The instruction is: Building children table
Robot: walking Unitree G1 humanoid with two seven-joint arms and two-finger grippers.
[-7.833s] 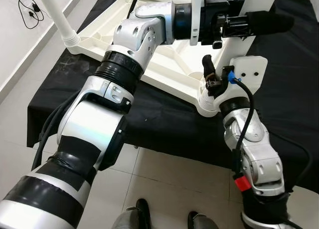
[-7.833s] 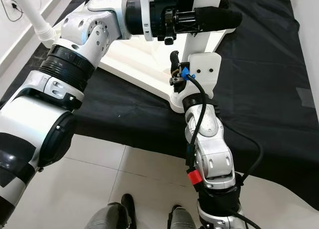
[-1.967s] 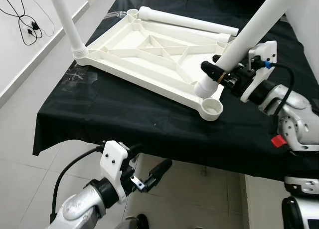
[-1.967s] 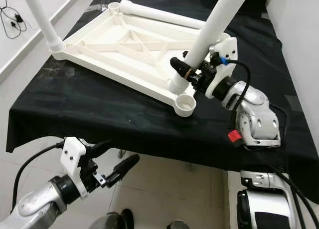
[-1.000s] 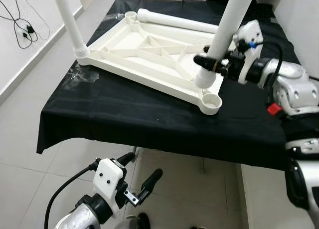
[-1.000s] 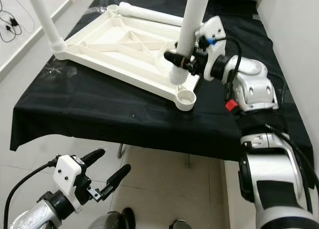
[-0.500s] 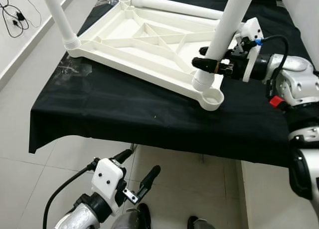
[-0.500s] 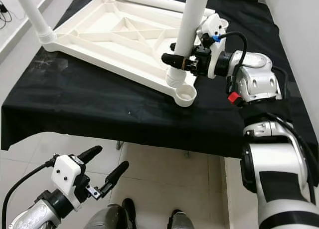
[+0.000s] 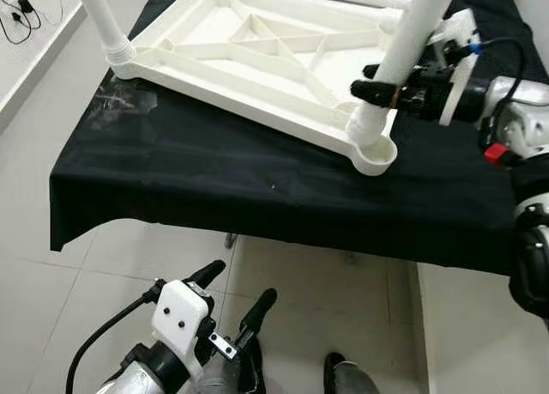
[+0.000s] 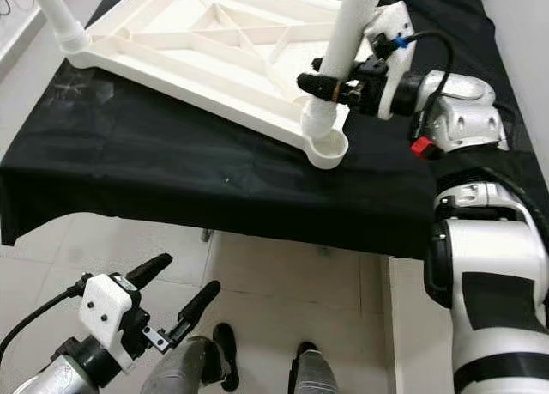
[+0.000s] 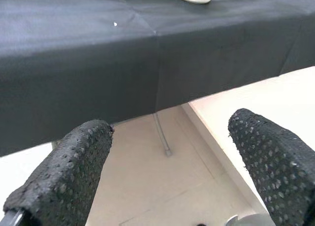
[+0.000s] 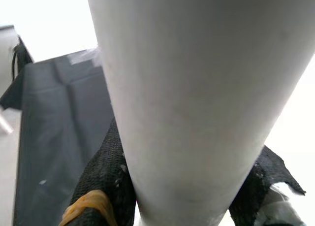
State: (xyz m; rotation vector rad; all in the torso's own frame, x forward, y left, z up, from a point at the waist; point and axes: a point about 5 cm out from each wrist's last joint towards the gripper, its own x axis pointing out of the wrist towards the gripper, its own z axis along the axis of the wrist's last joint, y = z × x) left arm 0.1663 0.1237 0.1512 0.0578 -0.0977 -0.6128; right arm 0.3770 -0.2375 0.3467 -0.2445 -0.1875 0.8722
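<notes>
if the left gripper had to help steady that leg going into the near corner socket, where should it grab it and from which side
Best on the bare shaft of the leg, above the right gripper, coming from the robot's left. The leg is a smooth round tube leaning over the tabletop, and the right gripper already clamps it from the right just above the socket. The left gripper hangs open below the table edge.

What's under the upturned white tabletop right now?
A black cloth lies under the tabletop and drapes over the near edge. Whatever supports the cloth is covered; a thin metal leg and tiled floor show below it.
</notes>
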